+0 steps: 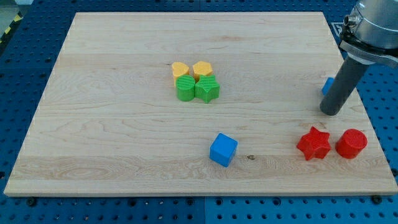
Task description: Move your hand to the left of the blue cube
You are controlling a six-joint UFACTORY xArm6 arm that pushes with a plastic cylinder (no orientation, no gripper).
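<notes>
The blue cube (223, 150) sits on the wooden board (124, 124) near the view's bottom, a little right of centre. My tip (331, 112) rests on the board at the view's right, far to the right of the blue cube and slightly above it. The rod partly hides a second blue block (326, 86), whose shape I cannot make out.
A red star (313, 144) and a red cylinder (351, 144) lie at the view's lower right, just below my tip. Two yellow blocks (191, 69) and two green blocks (198, 89) cluster together above the blue cube, near the board's centre.
</notes>
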